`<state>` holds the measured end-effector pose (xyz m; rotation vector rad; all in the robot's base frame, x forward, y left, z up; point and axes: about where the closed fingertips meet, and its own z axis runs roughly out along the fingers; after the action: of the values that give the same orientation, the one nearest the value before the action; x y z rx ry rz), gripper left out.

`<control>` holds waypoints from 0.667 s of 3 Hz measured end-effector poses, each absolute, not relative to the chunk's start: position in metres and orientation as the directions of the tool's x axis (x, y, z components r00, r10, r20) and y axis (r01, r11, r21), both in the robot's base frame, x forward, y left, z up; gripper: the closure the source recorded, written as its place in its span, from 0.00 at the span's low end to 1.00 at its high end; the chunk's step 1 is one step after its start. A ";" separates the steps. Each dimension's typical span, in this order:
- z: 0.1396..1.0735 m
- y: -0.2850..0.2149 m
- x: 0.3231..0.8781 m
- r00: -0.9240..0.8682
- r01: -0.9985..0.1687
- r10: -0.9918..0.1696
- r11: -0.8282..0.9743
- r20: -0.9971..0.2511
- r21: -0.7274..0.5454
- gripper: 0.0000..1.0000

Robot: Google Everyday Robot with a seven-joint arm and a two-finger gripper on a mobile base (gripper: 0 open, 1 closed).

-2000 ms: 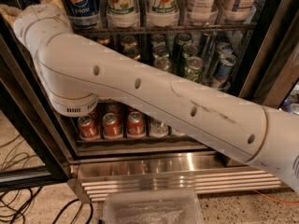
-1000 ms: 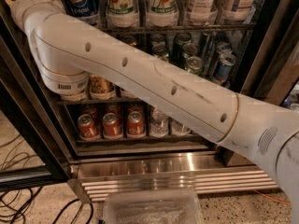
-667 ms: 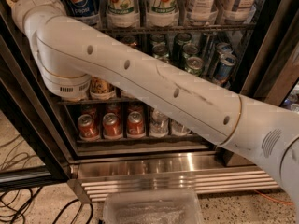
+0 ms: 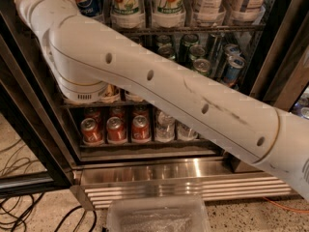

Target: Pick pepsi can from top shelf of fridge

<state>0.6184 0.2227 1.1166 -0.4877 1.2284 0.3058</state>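
Two big 7up cans (image 4: 126,4) stand side by side up top, with white-labelled bottles (image 4: 208,1) to their right. One rack down there's a cluster of green cans (image 4: 200,64) and a blue can (image 4: 232,69) at its right end. Lower still, three red cans (image 4: 116,128) line the front, with clear bottles (image 4: 165,127) just beside them. A clear plastic tub (image 4: 157,216) sits on the speckled floor (image 4: 48,211), and black cables (image 4: 19,209) are tangled on the left. The gripper's off past the top-left corner.
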 end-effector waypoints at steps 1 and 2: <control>1.144 0.206 0.608 0.359 -0.483 0.001 0.856 -0.933 -0.185 1.00; 1.164 0.190 0.592 0.361 -0.546 0.063 0.823 -0.930 -0.156 1.00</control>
<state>0.5922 0.1896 1.1640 -0.4877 1.1435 0.4129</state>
